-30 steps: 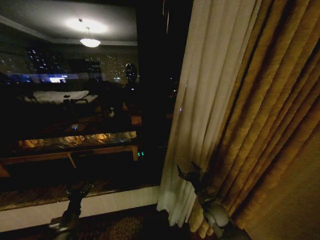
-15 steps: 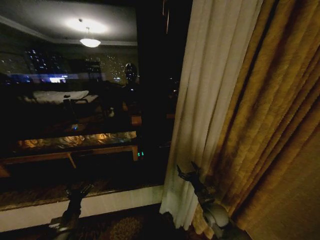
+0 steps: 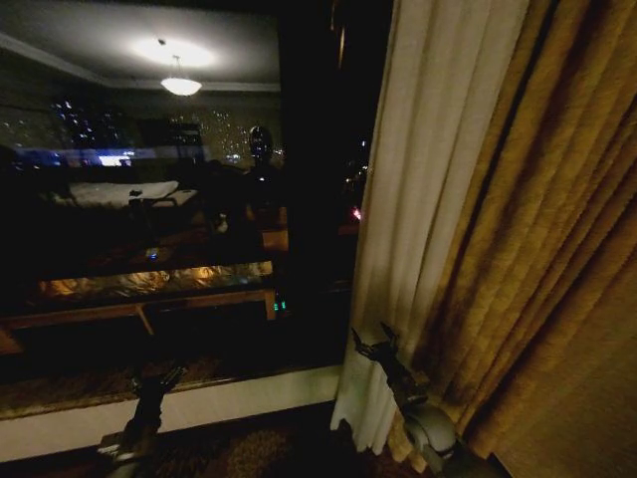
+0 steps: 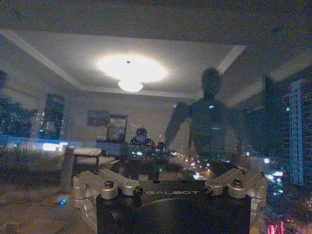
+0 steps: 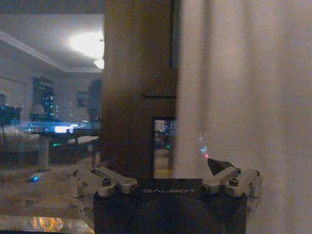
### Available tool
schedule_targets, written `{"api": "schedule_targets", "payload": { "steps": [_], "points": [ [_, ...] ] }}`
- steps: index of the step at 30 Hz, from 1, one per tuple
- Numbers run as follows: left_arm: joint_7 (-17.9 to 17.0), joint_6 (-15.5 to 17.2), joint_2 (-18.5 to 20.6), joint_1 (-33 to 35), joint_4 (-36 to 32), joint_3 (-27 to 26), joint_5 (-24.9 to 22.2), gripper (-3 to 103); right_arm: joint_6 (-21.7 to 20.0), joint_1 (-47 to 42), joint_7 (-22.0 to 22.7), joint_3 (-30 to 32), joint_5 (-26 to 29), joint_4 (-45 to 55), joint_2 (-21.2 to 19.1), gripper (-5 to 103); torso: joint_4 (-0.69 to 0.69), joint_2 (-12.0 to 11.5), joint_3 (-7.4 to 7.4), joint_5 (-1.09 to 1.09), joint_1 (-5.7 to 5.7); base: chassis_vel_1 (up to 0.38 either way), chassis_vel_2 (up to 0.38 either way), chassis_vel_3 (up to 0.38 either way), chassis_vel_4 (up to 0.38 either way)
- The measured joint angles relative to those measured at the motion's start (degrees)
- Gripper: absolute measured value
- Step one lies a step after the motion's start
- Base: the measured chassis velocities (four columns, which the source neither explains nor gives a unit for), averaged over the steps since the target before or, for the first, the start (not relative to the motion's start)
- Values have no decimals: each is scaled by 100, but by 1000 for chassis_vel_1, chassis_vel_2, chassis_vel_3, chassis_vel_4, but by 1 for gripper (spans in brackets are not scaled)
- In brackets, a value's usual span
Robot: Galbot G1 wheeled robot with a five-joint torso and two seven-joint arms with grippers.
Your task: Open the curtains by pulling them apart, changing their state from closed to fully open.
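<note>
A bedroom, likely a hotel room or high flat, at night. The dark window [image 3: 149, 199] took up a whole wall and mirrored the room: a ceiling lamp [image 3: 181, 86], a bed [image 3: 114, 192] with pale covers, a crown moulding. City lights and tower blocks showed beyond the glass. A sheer curtain [image 3: 418, 199] and heavy mustard drapes [image 3: 537, 249] hung full-length beside it.

"GALBOT" legible on left gripper [image 4: 168, 195] housing and on right gripper [image 5: 165, 192] housing, both at 6 o'clock; no other txt.
</note>
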Motion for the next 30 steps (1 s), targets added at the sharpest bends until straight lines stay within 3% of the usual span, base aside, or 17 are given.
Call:
{"api": "schedule_targets", "payload": {
  "steps": [30],
  "points": [
    [0, 0, 0, 0, 0, -1, 0, 100, -1, 3, 0, 0, -3, -3, 1, 100, 0, 0, 0, 2, 0, 324, 336, -332, -332]
  ]
}}
